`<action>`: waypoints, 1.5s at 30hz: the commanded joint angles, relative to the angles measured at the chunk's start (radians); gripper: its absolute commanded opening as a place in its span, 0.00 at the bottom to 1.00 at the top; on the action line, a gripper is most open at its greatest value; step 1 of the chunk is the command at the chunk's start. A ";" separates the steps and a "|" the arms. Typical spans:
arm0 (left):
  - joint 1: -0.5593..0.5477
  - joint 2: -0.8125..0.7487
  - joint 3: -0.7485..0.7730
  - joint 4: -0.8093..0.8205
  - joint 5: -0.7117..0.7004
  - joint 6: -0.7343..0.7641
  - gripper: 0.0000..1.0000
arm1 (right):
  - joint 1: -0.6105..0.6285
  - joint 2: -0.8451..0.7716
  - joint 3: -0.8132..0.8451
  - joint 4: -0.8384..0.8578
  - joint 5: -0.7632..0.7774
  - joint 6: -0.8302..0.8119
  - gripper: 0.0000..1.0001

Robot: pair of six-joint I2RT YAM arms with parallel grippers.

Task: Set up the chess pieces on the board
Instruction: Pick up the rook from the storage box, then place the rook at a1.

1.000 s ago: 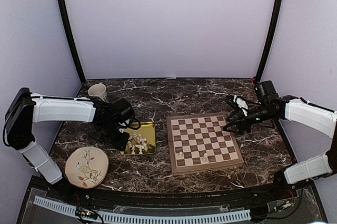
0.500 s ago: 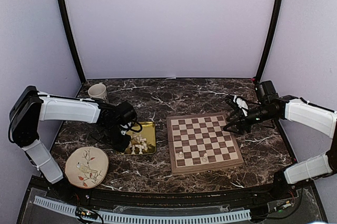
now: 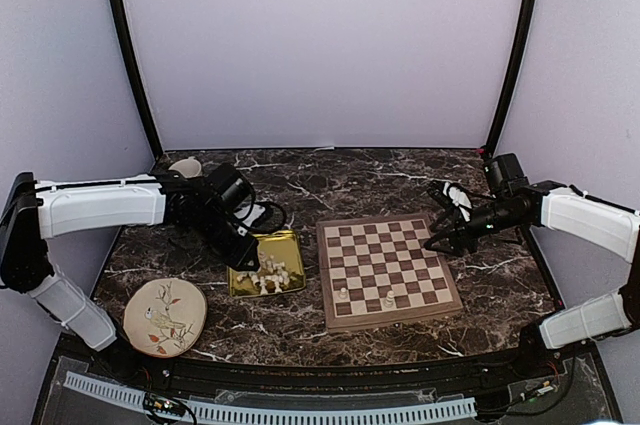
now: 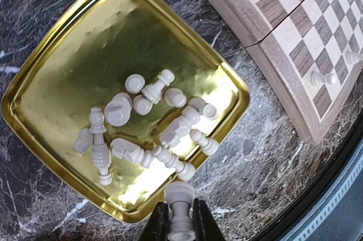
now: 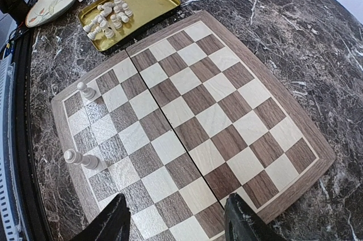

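Observation:
Several cream-white chess pieces [image 4: 153,117] lie jumbled in the gold tray [image 4: 68,65], also seen from above as a small pile of chess pieces [image 3: 270,272]. My left gripper [image 4: 181,221] is shut on one chess piece [image 4: 180,207], held over the tray's near rim. In the top view the left gripper [image 3: 247,258] hovers above the tray's left part. The board [image 3: 385,267] carries two standing pieces [image 3: 343,294] near its front edge. My right gripper [image 5: 176,218] stands open above the board [image 5: 187,116] at its right edge, holding nothing; two pieces [image 5: 86,90] stand on the front squares.
A cream cup [image 3: 185,167] stands at the back left, partly behind the left arm. A round plate with a bird drawing [image 3: 164,316] lies at the front left. The gold tray [image 3: 262,263] sits just left of the board on the dark marble table [image 3: 330,180].
The left gripper closed on a chess piece in the tray and lifted up and back with it; the left arm swung higher. The right arm has not moved.

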 commanded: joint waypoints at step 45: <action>-0.471 0.594 0.706 -0.249 -0.157 0.297 0.05 | -0.013 -0.164 -0.030 0.026 0.118 -0.012 0.57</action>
